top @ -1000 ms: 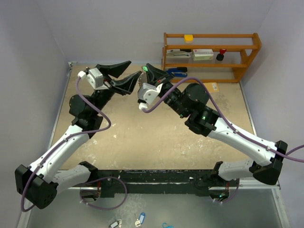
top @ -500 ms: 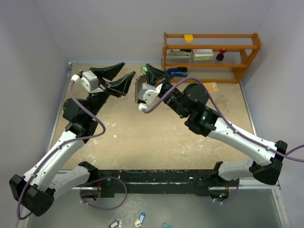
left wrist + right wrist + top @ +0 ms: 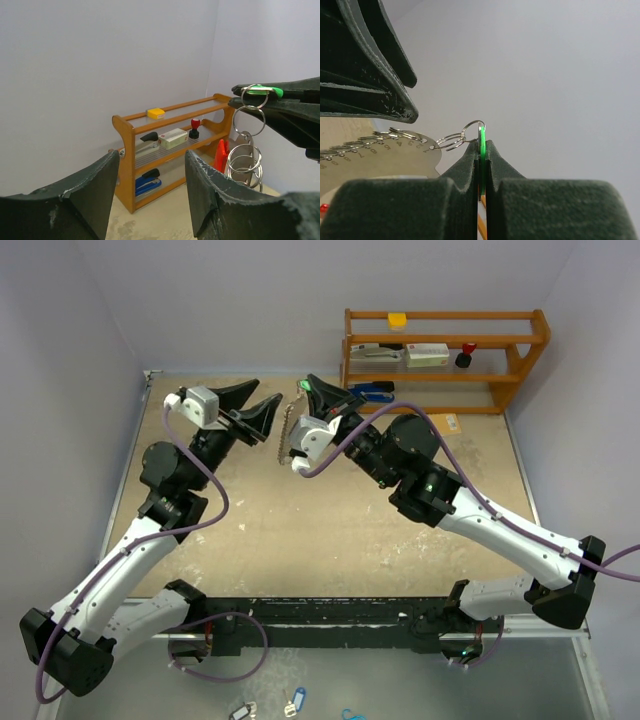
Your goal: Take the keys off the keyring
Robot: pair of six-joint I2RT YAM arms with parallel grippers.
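1. Left wrist view: the left tool (image 3: 151,167) is spread and empty, just left of the dangling ring chain (image 3: 245,155).
2. The right tool (image 3: 482,147) is pressed together on the green key (image 3: 482,140), aloft over the table (image 3: 330,530). The red keyring (image 3: 220,156) shows behind the chain.
3. Risk: tugging the chain could slide the key out of that thin pinch, dropping everything.

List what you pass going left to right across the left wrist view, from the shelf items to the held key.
From the left: yellow block → white box → red stamp → red keyring piece → green key tag. The silver rings overlap the last two, so they are left out.
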